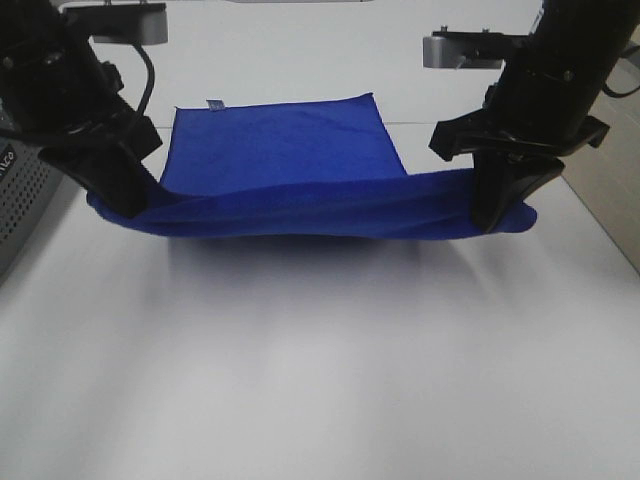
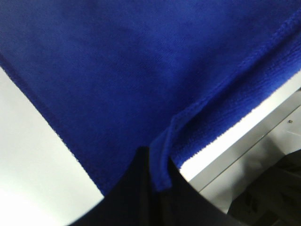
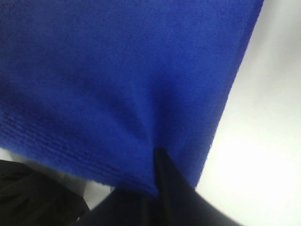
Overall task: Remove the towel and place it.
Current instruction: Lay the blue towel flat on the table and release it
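Observation:
The royal-blue towel point(image 1: 290, 170) lies on the white table point(image 1: 320, 360) with its far part flat and a small tag point(image 1: 212, 103) at its far left corner. Its near edge is lifted and stretched between my two grippers. My left gripper point(image 1: 122, 205) is shut on the towel's near left corner; the left wrist view shows the towel point(image 2: 141, 75) pinched at its hemmed edge between the fingers point(image 2: 136, 188). My right gripper point(image 1: 492, 212) is shut on the near right corner; the right wrist view shows the towel point(image 3: 117, 80) over much of the frame, held by the fingers point(image 3: 164, 193).
A grey perforated box point(image 1: 20, 200) stands at the table's left edge. Camera mounts point(image 1: 115, 20) sit on my two grippers. The table's right edge point(image 1: 600, 225) runs close to my right arm.

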